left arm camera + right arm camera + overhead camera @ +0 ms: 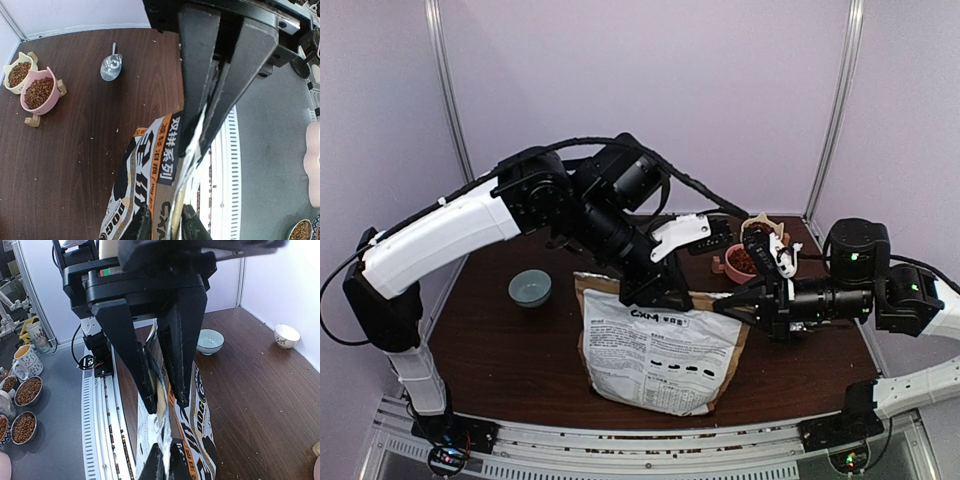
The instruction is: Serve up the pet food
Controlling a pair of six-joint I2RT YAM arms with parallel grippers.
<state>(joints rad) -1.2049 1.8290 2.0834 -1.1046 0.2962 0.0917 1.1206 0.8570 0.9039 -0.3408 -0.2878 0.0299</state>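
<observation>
The pet food point(39, 93) fills a pink bowl point(53, 92) and a cream bowl point(35, 67) behind the kraft CXM bag point(660, 350), which stands on the desk point(510, 350). The right tool point(732, 308) pinches the bag's top edge, and the left tool is part open around it. 1 teal bowl point(530, 287) sits left of the bag.

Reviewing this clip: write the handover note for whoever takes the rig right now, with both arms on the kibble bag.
Left gripper: part open around the top edge of the CXM bag.
Right gripper: shut on the same edge, further right.
Bag stands upright at the table's near middle.
Done: pink bowl and cream bowl at the back right both hold kibble. The scoop lies on the table.
Left: probably closing or releasing the bag. The teal bowl looks empty.
</observation>
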